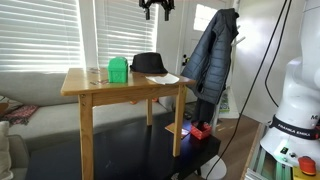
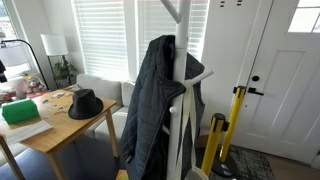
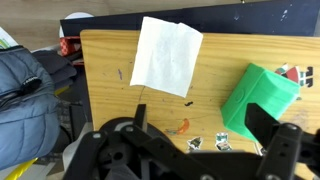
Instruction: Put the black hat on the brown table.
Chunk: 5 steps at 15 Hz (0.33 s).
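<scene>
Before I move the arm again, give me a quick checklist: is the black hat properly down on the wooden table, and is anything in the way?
1. Small black brimmed hat resting on the light-brown wooden table: ok, in both exterior views.
2. Gripper free of the hat: ok, it hangs high above the table.
3. Jaws empty: ok, apart with nothing between them in the wrist view.
4. Hat apart from the green box-shaped container: ok, a gap shows.
5. Hat brim off the white paper sheet: cannot tell.
6. Dark puffy jacket clear of the arm's path: cannot tell.
</scene>
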### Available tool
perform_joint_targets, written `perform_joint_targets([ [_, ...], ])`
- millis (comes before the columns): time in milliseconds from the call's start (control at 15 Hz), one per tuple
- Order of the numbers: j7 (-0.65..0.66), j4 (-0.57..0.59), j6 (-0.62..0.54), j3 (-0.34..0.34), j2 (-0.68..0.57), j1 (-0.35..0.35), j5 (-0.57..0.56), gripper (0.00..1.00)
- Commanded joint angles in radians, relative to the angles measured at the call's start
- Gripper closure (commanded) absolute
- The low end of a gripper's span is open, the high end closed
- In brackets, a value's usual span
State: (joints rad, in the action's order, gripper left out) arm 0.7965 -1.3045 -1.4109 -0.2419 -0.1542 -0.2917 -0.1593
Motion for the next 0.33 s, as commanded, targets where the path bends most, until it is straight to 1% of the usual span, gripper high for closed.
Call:
perform_joint_targets([
  [0,-0.003,-0.003,0.0,-0.002,0.01,0.0,0.004,0.0],
  [267,-0.007,-0.011,0.0,-0.002,0.015,0.001,0.009,0.0],
])
